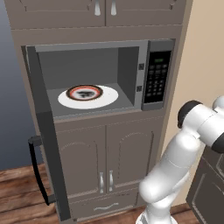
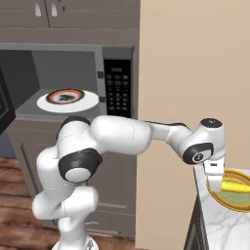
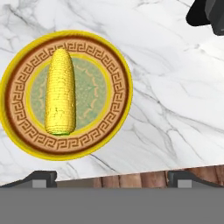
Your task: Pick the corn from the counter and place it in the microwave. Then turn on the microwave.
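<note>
Yellow corn [image 3: 61,91] is judged light, stiff, bumpy; it is best gripped mid-cob by the open claw [image 3: 109,178].

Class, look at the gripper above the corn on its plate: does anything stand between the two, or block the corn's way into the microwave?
Nothing visible does. The open gripper hangs over the corn, which lies bare on its yellow-rimmed plate. The microwave door is swung open.
</note>
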Motion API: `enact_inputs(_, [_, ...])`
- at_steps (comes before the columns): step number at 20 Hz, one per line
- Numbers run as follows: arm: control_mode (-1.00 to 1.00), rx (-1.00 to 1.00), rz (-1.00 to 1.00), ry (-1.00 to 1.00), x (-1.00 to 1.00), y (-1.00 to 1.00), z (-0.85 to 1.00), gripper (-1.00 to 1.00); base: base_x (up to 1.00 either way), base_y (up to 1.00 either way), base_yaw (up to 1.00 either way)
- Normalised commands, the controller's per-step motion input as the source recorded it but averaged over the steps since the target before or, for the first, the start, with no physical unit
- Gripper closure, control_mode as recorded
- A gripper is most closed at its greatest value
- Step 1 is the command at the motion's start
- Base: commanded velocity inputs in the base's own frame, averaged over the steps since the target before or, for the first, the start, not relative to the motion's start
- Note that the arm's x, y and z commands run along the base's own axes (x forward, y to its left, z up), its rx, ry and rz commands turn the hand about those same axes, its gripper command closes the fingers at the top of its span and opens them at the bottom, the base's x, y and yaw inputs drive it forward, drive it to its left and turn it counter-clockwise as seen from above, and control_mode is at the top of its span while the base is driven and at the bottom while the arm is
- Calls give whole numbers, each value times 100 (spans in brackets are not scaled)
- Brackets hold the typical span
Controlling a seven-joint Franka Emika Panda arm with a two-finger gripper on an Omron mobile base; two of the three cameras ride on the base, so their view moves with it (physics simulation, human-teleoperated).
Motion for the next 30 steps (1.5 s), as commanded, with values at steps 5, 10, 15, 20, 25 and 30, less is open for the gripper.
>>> enact_inputs(5, [-100, 3, 0, 0, 9, -19, -10, -100, 0, 0, 0])
enact_inputs(10, [-100, 3, 0, 0, 11, -20, -3, -100, 0, 0, 0])
enact_inputs(15, [-100, 3, 0, 0, 24, -4, -16, -100, 0, 0, 0])
enact_inputs(20, [-100, 4, 0, 1, 31, -2, -24, -100, 0, 0, 0])
enact_inputs(25, [-100, 5, -1, 3, 27, -11, -22, -100, 0, 0, 0])
enact_inputs(30, [-100, 5, -4, 3, 23, -21, -19, -100, 0, 0, 0])
